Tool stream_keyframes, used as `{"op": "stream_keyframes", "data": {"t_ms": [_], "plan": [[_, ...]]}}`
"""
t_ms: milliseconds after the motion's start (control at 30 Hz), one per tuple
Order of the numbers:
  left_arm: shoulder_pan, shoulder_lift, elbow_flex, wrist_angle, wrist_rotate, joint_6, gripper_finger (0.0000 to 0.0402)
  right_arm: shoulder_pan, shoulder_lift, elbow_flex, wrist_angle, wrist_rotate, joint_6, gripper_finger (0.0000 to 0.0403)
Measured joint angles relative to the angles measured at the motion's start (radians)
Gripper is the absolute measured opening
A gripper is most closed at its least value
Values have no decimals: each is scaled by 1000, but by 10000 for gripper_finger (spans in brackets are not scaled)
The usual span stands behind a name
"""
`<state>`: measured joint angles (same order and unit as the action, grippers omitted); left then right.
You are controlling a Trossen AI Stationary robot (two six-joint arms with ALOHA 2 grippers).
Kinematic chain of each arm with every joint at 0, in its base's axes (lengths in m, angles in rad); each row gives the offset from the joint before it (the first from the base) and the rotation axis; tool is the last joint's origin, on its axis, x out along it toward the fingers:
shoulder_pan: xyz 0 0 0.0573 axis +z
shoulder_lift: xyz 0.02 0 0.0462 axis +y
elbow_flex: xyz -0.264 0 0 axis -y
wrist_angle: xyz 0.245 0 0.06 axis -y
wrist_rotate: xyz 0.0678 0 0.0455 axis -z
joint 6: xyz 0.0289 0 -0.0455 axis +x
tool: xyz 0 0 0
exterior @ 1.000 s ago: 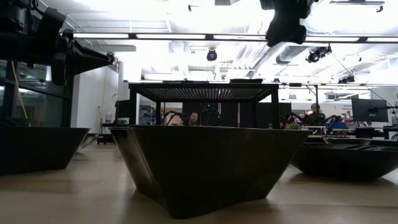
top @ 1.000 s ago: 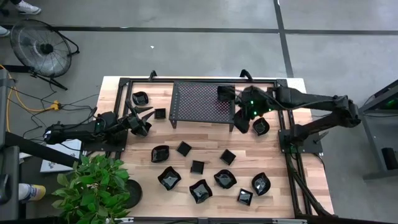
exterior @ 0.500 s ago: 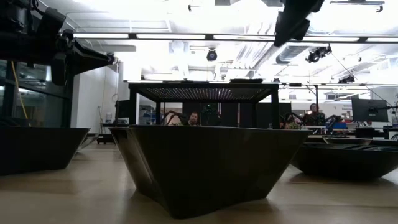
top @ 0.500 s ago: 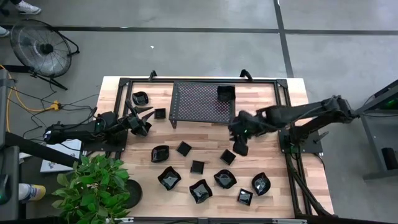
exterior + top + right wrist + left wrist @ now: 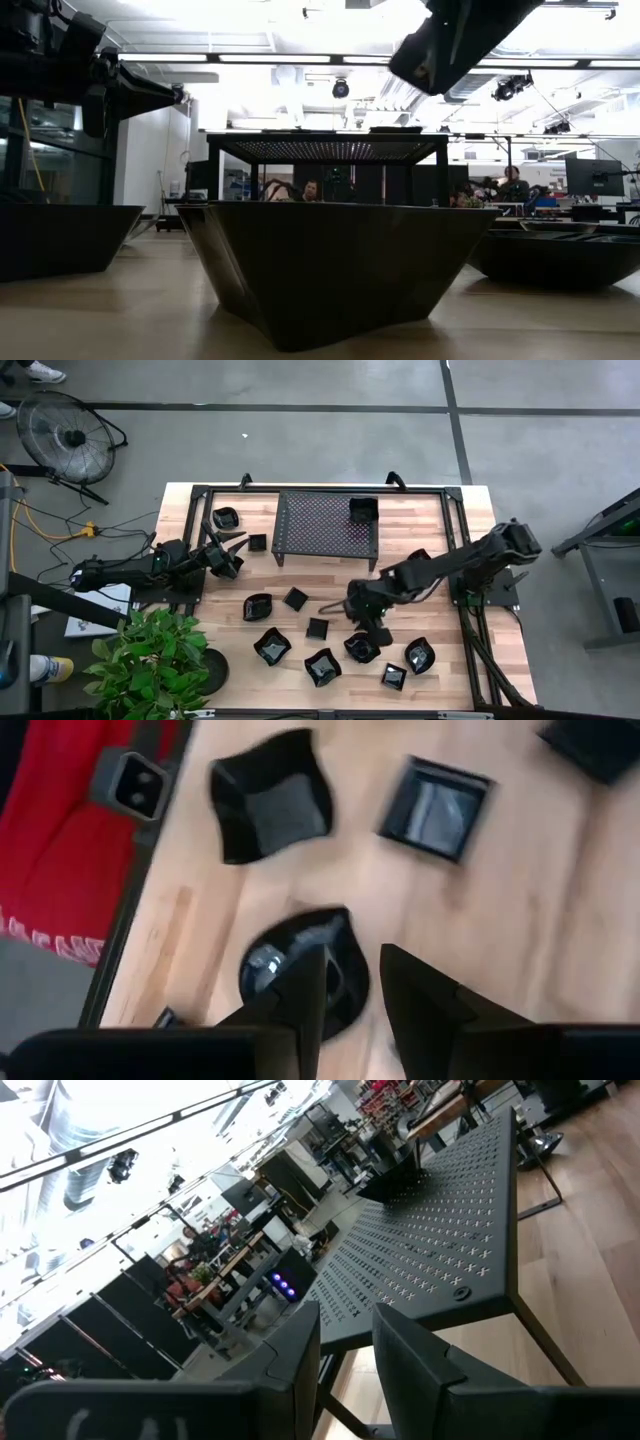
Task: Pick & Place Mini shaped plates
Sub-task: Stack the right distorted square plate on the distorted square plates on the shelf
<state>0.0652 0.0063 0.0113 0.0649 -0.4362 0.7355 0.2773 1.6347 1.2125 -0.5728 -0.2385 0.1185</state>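
Below my right gripper (image 5: 345, 995), whose fingers stand a little apart with nothing between them, sits a round glossy plate (image 5: 300, 970) on the bare wood of the table (image 5: 440, 525). Seen from above, that gripper (image 5: 362, 622) hovers over the middle of the table's near half, just above the round plate (image 5: 361, 648) at its 6 o'clock.

Around it lie more of the mini shaped plates: a scalloped one (image 5: 270, 808) and a square one (image 5: 435, 808) a little farther off in my wrist view. From overhead, a scalloped plate (image 5: 419, 655) sits at 4 o'clock of my gripper, a small square plate (image 5: 394, 676) at 5 o'clock, and another square (image 5: 317, 628) at 9 o'clock.

Farther back, at 12 o'clock, the black mesh rack (image 5: 325, 525) stands with one square plate (image 5: 362, 510) on its right end.

Well apart at 9 o'clock, my left gripper (image 5: 228, 552) waits near the table's left edge, fingers (image 5: 295, 1360) slightly apart and empty, pointing toward the rack (image 5: 440, 1240).
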Motion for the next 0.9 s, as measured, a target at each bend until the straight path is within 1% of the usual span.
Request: {"op": "stream_keyframes", "data": {"t_ms": [100,300,467,600,800,900], "plan": [[0,0,0,0,0,0,92,8,44,1,54,-3,-42,94],[0,0,0,0,0,0,92,8,136,78,48,0,-80,94],[0,0,0,0,1,0,92,20,223,193,-5,0,-141,94],[0,0,0,0,1,0,92,33,302,310,-97,6,-185,94],[0,0,0,0,1,0,92,64,419,466,-231,72,-283,94],[0,0,0,0,1,0,92,73,464,524,-242,79,-309,94]]}}
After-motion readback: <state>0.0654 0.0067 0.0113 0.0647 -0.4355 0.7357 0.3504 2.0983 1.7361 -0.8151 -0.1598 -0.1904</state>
